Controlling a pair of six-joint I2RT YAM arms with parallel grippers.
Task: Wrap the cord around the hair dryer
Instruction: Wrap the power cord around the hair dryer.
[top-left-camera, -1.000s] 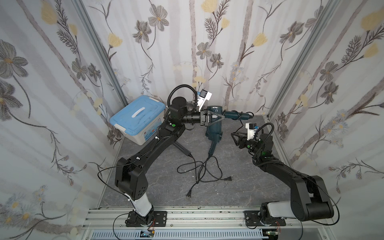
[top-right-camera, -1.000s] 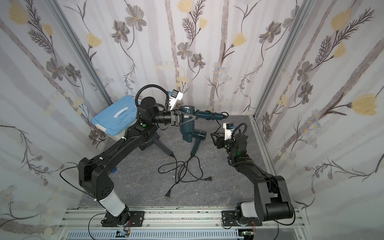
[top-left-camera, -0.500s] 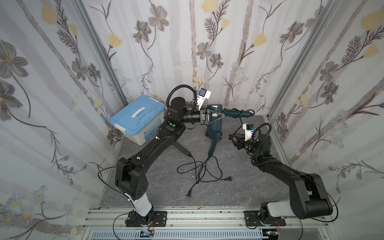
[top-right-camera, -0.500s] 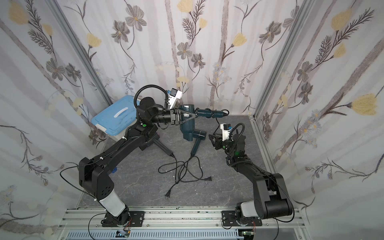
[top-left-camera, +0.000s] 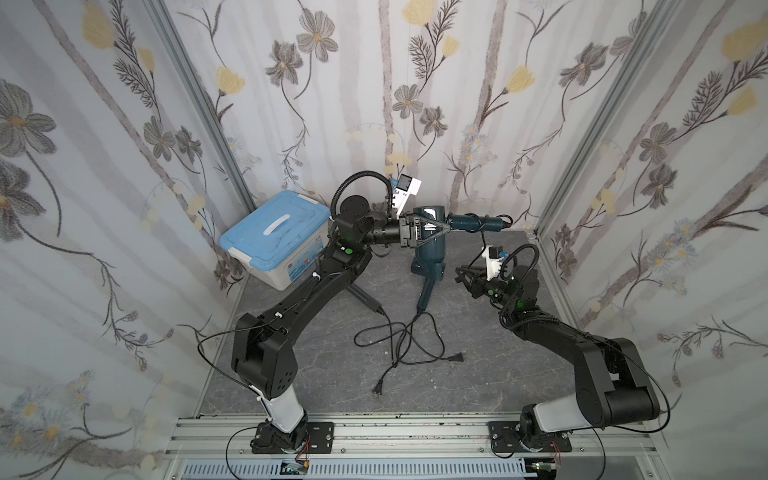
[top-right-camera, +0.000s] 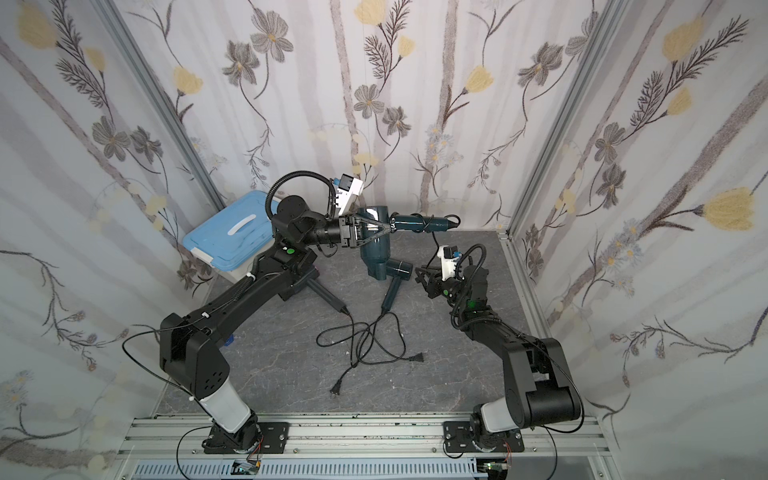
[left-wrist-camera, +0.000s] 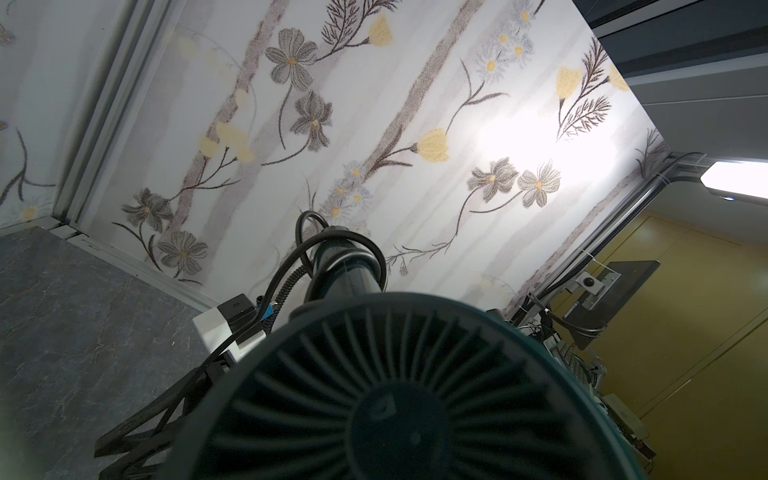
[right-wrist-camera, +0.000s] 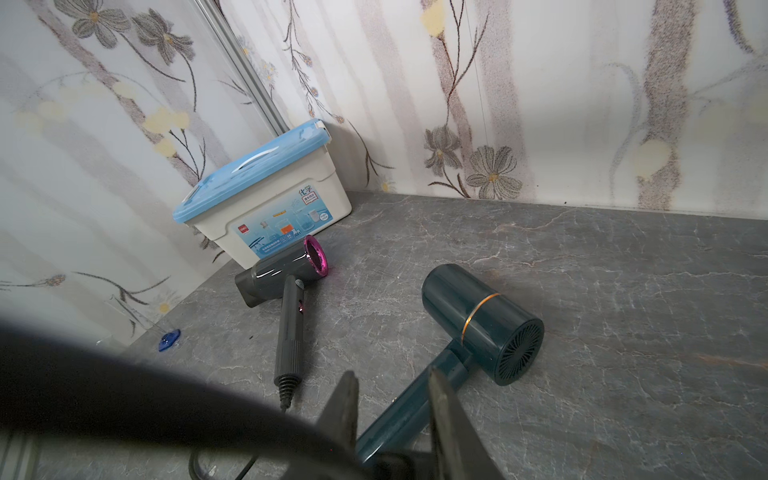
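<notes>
**A:** Any writing to read?

**B:** The blue-lidded box at ten o'clock has a label that reads 化学, I think. The finer print is too small.

**A:** And the hair dryer?

**B:** Dark teal with a ribbed rear grille, held above the table at twelve o'clock. Its handle points toward two, with the cord looped round it.

**A:** The arms?

**B:** The left gripper reaches out level, clamped where handle meets barrel. The right gripper sits low at two o'clock, fingers slightly parted, gripping nothing I can make out.
</notes>
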